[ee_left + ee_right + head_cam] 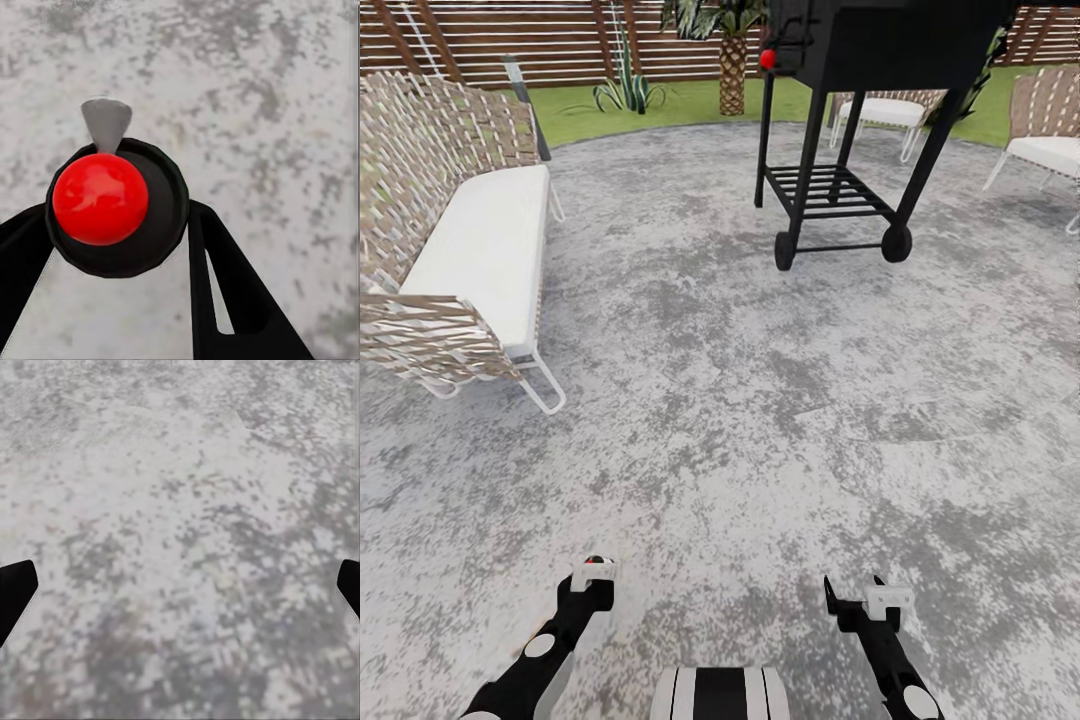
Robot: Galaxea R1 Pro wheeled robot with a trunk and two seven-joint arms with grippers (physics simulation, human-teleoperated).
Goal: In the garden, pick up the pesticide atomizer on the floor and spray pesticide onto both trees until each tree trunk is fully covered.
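Note:
My left gripper (pixel 118 247) is shut on the pesticide atomizer (pixel 100 199), a small black bottle seen from above with a glossy red cap and a grey nozzle tab. In the head view the atomizer's red top (pixel 596 561) peeks out at the tip of the left gripper (pixel 592 578), low over the grey speckled floor (pixel 760 400). The right gripper (pixel 857 597) hangs open beside it over bare paving, and its two black fingertips sit far apart at the edges of the right wrist view (pixel 180 589). A palm tree is in view at the back.
A wicker sofa (pixel 470 240) with a white cushion stands at the left. A black wheeled grill cart (pixel 840 190) stands ahead. Wicker chairs (pixel 1050 130) sit at the back right. Beyond the paving's curved edge are lawn (pixel 660 100), a palm (pixel 732 60) and a slatted fence (pixel 510 35).

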